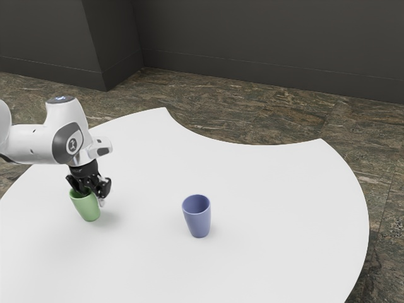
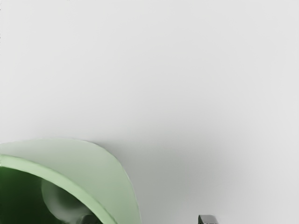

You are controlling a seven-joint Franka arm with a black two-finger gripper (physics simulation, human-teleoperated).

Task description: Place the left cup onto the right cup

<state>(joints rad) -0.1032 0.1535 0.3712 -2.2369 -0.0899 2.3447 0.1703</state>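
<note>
The white surface (image 1: 265, 189) is a broad rounded top with a concave bite cut from its far edge, standing on a brown veined stone floor (image 1: 252, 107). A blue cup (image 1: 196, 215) stands upright on it near the middle, mouth up, alone. Well apart from it, toward the exterior view's left, a green cup (image 1: 86, 206) stands upright on the white.
</note>
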